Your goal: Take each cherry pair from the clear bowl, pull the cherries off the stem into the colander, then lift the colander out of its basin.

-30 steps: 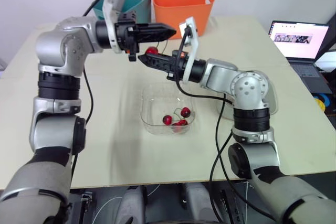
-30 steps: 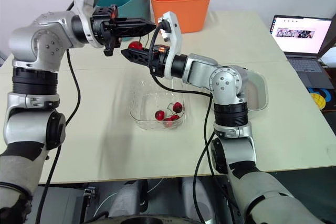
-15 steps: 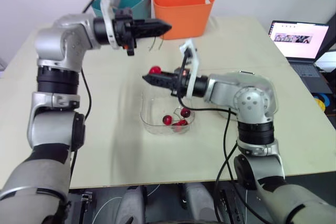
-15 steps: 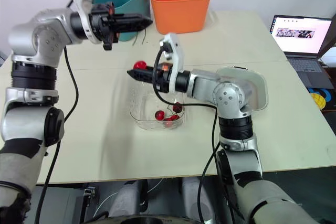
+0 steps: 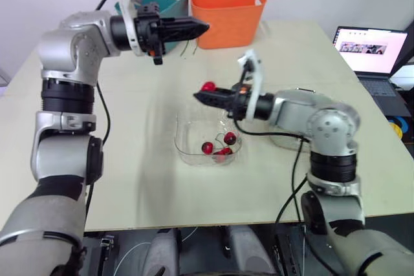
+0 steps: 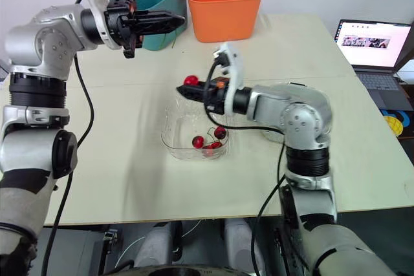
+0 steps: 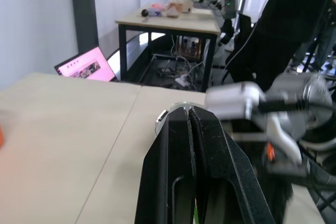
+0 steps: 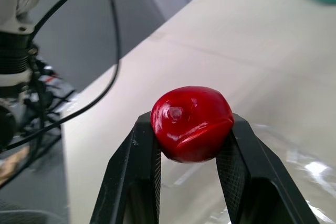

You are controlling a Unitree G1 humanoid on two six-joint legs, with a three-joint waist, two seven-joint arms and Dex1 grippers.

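In the head views the arms have drawn apart, the left end effector (image 5: pixel 194 28) clenched on the stem (image 5: pixel 184 47) and the right end effector (image 5: pixel 200 95) now above the clear bowl (image 5: pixel 183 135); the left wrist view shows fingers pressed together, and the right wrist view shows a cherry (image 8: pixel 191 123) clamped, so it is judged pulled off.

Black two-fingered left gripper (image 5: pixel 203 27): has drawn away from the right one toward the far edge of the beige table (image 5: pixel 129 172), with its fingers pressed together.
Black two-fingered right gripper (image 5: pixel 199 95): has sunk lower and slid toward the table's right edge, and a little toward its near edge.
Glossy red cherry (image 5: pixel 207 86): carried along, pinched between the right fingers (image 8: pixel 142 166). It is no longer just beside the left gripper's tip.
Gap between grippers: grown from almost touching to well apart.
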